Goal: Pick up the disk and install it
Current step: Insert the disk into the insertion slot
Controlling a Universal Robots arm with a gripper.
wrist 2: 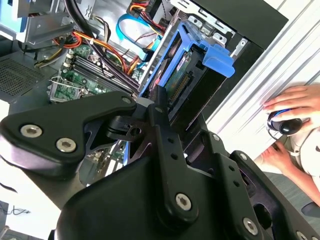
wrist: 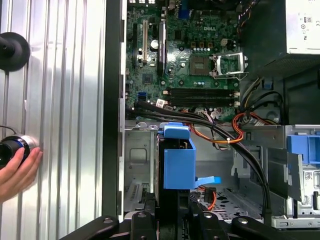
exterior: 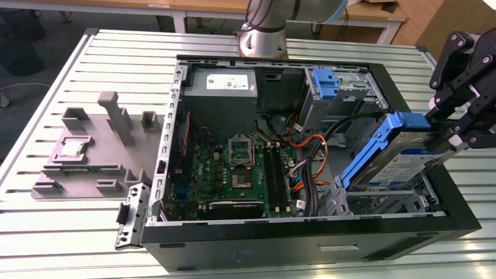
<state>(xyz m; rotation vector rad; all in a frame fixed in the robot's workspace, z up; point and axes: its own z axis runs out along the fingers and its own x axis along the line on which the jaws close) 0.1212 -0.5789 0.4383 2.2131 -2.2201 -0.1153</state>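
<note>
Nearest the wrist cameras, our pincer (exterior: 448, 132) is clamped on the disk (exterior: 395, 156), gripping it near its upper end. We see the disk held tilted, label facing up, over the corner of the open computer case (exterior: 310, 244) at the exterior view's right. Its lower end reaches down by the metal drive bay (exterior: 380, 203); whether the two touch we cannot tell. Beyond it run orange and black cables (exterior: 314, 157), then the green motherboard (exterior: 232, 168). Farther back, a grey power supply (exterior: 220, 84) and a blue bracket (exterior: 326, 81) sit along the case's far wall. On the slatted worktop (exterior: 46, 232), a grey fixture block (exterior: 93, 151) lies at the exterior view's left. In the first wrist view, a person's hand (wrist: 17, 170) touches a small dark round object beside the case.
</note>
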